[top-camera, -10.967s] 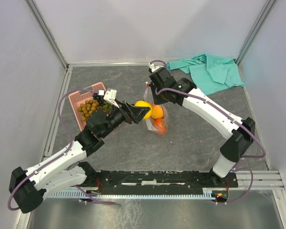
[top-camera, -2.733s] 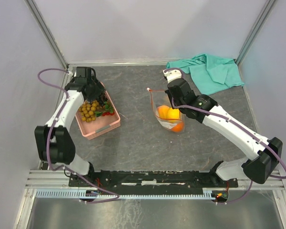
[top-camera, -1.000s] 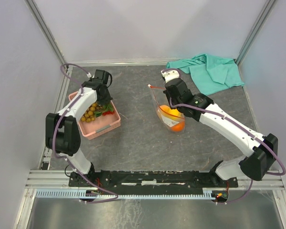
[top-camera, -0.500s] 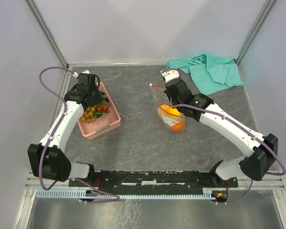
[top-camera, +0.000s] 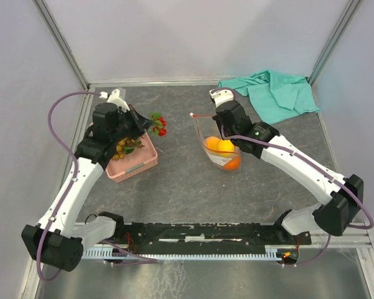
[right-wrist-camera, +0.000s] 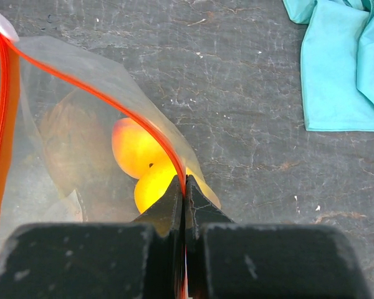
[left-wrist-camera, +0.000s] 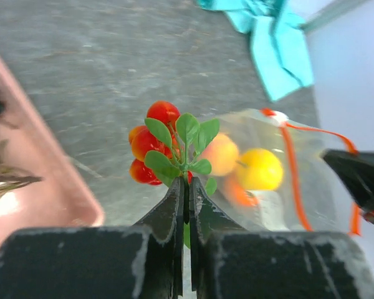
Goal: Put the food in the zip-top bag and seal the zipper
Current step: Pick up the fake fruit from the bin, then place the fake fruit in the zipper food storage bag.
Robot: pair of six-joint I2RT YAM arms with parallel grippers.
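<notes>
While the red-berry sprig (top-camera: 159,126) is pinched by its thin stem in the closed left gripper (left-wrist-camera: 187,187), left of frame centre, slippage is possible; the zip-top bag (top-camera: 204,132) at centre, held only at its zipper (right-wrist-camera: 93,94) by the clamped right gripper (right-wrist-camera: 184,187), could sag and be missed.

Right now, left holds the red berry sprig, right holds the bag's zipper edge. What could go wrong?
1. The left gripper pinches the red berry sprig only by its thin stem, so it may slip out.
2. The right gripper holds the zip-top bag by one point on the zipper; the mouth looks narrow, so leaves could snag it.
</notes>
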